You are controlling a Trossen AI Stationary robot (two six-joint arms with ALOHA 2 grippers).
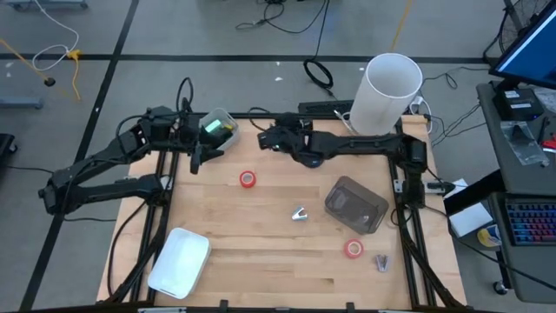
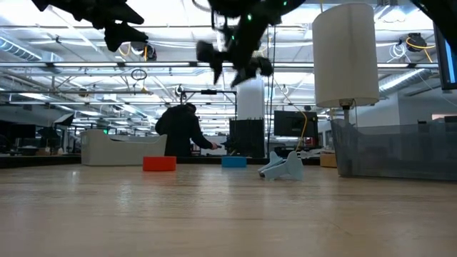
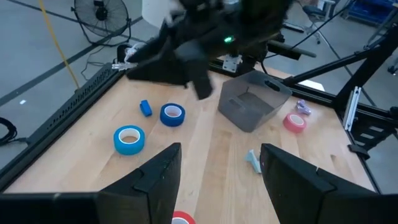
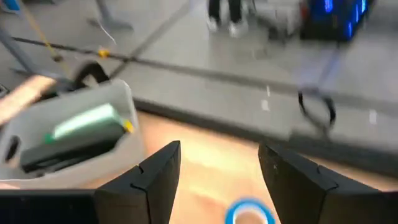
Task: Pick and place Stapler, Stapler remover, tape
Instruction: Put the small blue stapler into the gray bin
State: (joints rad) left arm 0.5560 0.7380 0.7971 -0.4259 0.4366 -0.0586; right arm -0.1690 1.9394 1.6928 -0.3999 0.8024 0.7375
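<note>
Grippers left (image 1: 195, 162) and right (image 1: 263, 139) — both empty, fingers spread — above table's (image 1: 261, 252) far edge, seemingly near blue tape (image 3: 172, 114).

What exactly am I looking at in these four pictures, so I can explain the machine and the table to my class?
It is a robot with two dark arms at a wooden table.

One camera looks straight down, one sits level with the tabletop, and one rides on each wrist.

Both arms hang above the table's far edge. The left gripper and right gripper are open and hold nothing.

On the table lie two red tape rolls, two blue tape rolls, a small metal staple remover, a clear empty bin, a white tray, and a container holding a green stapler.
</note>
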